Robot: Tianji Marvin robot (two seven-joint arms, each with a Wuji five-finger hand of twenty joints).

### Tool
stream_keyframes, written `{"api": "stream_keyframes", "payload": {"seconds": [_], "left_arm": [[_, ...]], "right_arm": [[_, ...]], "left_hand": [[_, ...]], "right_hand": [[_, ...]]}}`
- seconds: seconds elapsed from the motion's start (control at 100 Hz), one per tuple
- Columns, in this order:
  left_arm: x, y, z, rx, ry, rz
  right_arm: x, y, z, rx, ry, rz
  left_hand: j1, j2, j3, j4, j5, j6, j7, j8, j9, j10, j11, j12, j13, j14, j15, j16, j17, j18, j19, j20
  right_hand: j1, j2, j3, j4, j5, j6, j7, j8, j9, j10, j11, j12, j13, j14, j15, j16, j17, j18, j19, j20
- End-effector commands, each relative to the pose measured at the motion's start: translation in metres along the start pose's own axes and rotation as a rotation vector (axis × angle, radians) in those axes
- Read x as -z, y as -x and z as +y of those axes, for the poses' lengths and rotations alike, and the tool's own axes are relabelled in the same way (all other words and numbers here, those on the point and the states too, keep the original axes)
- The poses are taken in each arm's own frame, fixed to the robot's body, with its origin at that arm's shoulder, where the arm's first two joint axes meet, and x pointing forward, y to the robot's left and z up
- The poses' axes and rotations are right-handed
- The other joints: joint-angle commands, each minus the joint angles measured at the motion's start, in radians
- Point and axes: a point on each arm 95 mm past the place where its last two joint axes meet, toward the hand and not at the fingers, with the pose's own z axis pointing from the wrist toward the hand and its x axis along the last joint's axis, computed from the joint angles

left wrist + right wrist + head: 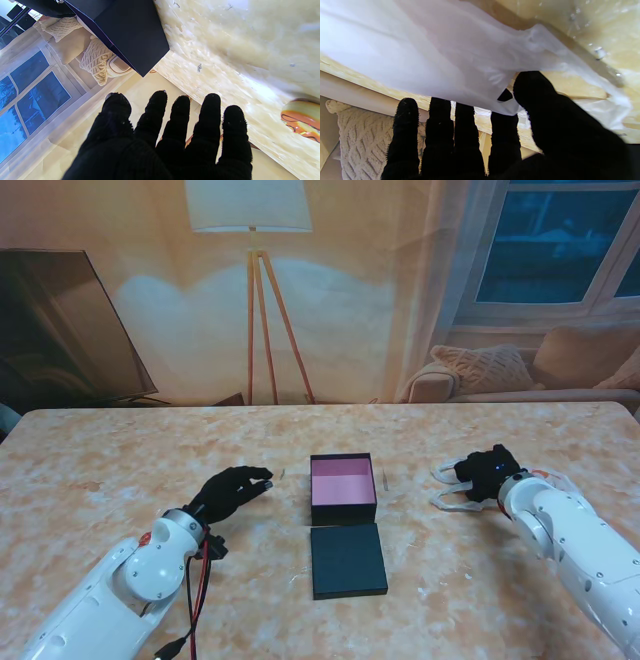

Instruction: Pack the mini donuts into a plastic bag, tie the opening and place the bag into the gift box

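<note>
The tabletop (pixel 120 450) is a marbled beige surface. At its centre sits the gift box (pixel 343 487), open, with black walls and a pink interior. Its black lid (pixel 348 560) lies flat just beside the box at 6 o'clock, nearer to me.

Left hand (pixel 232 491): positioned at 9 o'clock from the gift box, near it but apart. In the stand view the gloved fingers (pixel 262 476) extend toward the box. The left wrist view shows all 5 fingers (pixel 211 110) straight and slightly apart, with nothing between them; the hand is partly open and holds no object. That view also shows a dark corner of the gift box (pixel 132 32) ahead of the fingertips, and 1 mini donut (pixel 302 118) with orange icing and dark stripes lying on the tabletop to one side, partly cut by the frame edge. The donut cannot be made out in the stand view.

Right hand (pixel 484 476): positioned at 3 o'clock from the gift box, well apart from it. It rests at the plastic bag (pixel 447 485), whose pale film spreads on the tabletop toward the box. In the right wrist view the thumb (pixel 532 87) and the nearest finger (pixel 503 120) are apart at an edge of the translucent white plastic bag (pixel 420 55), not yet pinching it; the other 3 fingers are extended and slightly apart.
</note>
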Motion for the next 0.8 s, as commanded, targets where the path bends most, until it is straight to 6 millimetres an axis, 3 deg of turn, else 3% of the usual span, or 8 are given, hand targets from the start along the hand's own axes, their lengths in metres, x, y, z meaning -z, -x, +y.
{"api": "stream_keyframes", "payload": {"seconds": [0.0,0.12,0.35,0.47,0.54,0.7,0.79], "left_arm": [[-0.001,-0.003,0.001,0.000,0.010,0.005],[-0.001,-0.002,0.001,-0.001,0.009,0.005],[-0.001,-0.002,0.000,-0.001,0.010,0.006],[-0.001,-0.002,0.000,-0.002,0.011,0.007],[-0.001,-0.002,0.000,-0.002,0.012,0.007],[-0.001,-0.002,0.000,-0.002,0.012,0.007],[-0.001,-0.002,0.000,0.000,0.014,0.007]], "right_arm": [[-0.001,-0.005,-0.004,-0.012,-0.016,0.003],[-0.001,-0.005,-0.003,-0.032,-0.002,0.000],[0.001,-0.004,0.000,-0.061,0.036,0.017],[0.003,-0.004,0.002,-0.087,0.062,0.024],[0.005,-0.004,0.005,-0.102,0.074,0.026],[0.009,-0.004,0.009,-0.131,0.121,0.024],[0.012,-0.004,0.012,-0.148,0.152,0.024]], "left_hand": [[0.026,0.002,-0.004,0.000,0.004,-0.025,0.022,0.011,-0.002,-0.027,-0.011,0.009,-0.032,0.001,0.009,0.014,-0.014,0.008,0.001,0.027],[0.025,0.002,-0.004,0.001,0.005,-0.026,0.022,0.012,-0.003,-0.027,-0.011,0.009,-0.032,0.002,0.009,0.015,-0.015,0.008,0.000,0.033],[0.026,0.002,-0.004,0.001,0.009,-0.025,0.025,0.013,0.001,-0.023,-0.010,0.011,-0.031,0.004,0.010,0.017,-0.013,0.011,-0.002,0.041],[0.025,0.002,-0.004,0.001,0.012,-0.026,0.026,0.014,0.001,-0.021,-0.010,0.012,-0.032,0.004,0.011,0.018,-0.014,0.013,-0.003,0.045],[0.025,0.002,-0.004,0.001,0.011,-0.025,0.026,0.014,0.000,-0.019,-0.011,0.012,-0.032,0.004,0.011,0.019,-0.014,0.016,-0.002,0.048],[0.024,0.002,-0.004,0.001,0.012,-0.025,0.027,0.015,0.002,-0.019,-0.011,0.013,-0.032,0.005,0.012,0.020,-0.014,0.018,-0.003,0.053],[0.024,0.002,-0.005,0.001,0.014,-0.026,0.027,0.016,0.003,-0.020,-0.011,0.014,-0.030,0.004,0.013,0.021,-0.014,0.019,-0.003,0.056]], "right_hand": [[0.028,-0.049,0.012,-0.039,0.050,-0.038,0.075,0.079,0.029,0.016,0.015,0.018,0.023,0.001,0.012,0.024,0.005,0.006,0.015,0.014],[0.029,-0.056,0.023,-0.044,0.106,-0.048,0.189,0.222,0.057,0.000,0.037,0.025,0.046,-0.005,0.028,0.031,0.015,0.010,0.019,0.015],[-0.040,-0.036,0.054,-0.040,0.230,-0.060,0.325,0.317,0.152,-0.056,0.117,0.062,0.117,-0.032,0.085,0.061,0.052,0.011,0.031,0.017],[-0.089,0.055,0.008,0.066,0.326,-0.064,0.426,0.387,0.199,-0.075,0.149,0.083,0.148,-0.037,0.109,0.081,0.071,0.012,0.027,0.011],[-0.089,0.070,-0.009,0.083,0.356,-0.074,0.442,0.412,0.221,-0.086,0.156,0.087,0.167,-0.044,0.118,0.087,0.085,0.019,0.031,0.010],[-0.025,0.135,-0.105,0.058,0.350,-0.124,0.393,0.468,0.246,-0.091,0.150,0.091,0.185,-0.040,0.141,0.109,0.098,0.012,0.039,0.008],[0.029,0.207,-0.235,0.014,0.344,-0.146,0.302,0.483,0.256,-0.087,0.137,0.088,0.184,-0.031,0.148,0.114,0.093,0.013,0.044,0.010]]}}
